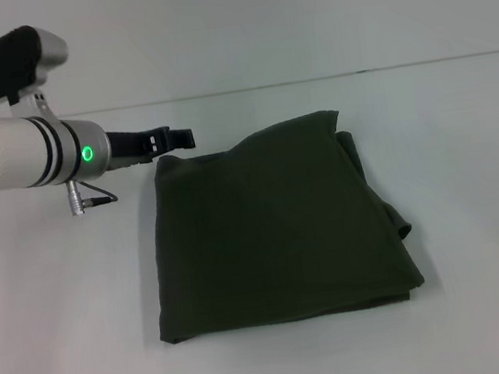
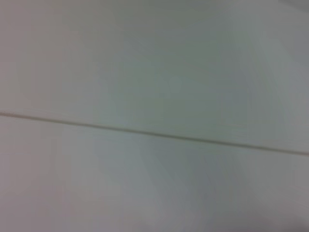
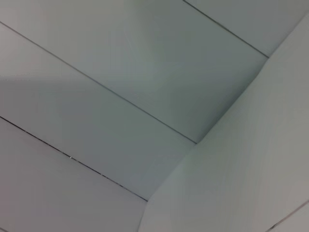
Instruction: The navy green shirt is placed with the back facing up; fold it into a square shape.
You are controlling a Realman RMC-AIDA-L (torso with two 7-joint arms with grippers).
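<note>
The navy green shirt (image 1: pixel 274 225) lies folded into a rough square on the white table in the head view, plain side up, with some layers bunched along its right edge. My left gripper (image 1: pixel 176 140) hovers at the shirt's far left corner, its dark fingers pointing right, just above or beside the cloth. The fingers are open and hold nothing. The right gripper is out of view. Both wrist views show only pale panelled surfaces.
A white table (image 1: pixel 58 344) surrounds the shirt on all sides, with bare surface left, right and in front. A seam line (image 1: pixel 354 73) marks the table's far edge against the wall.
</note>
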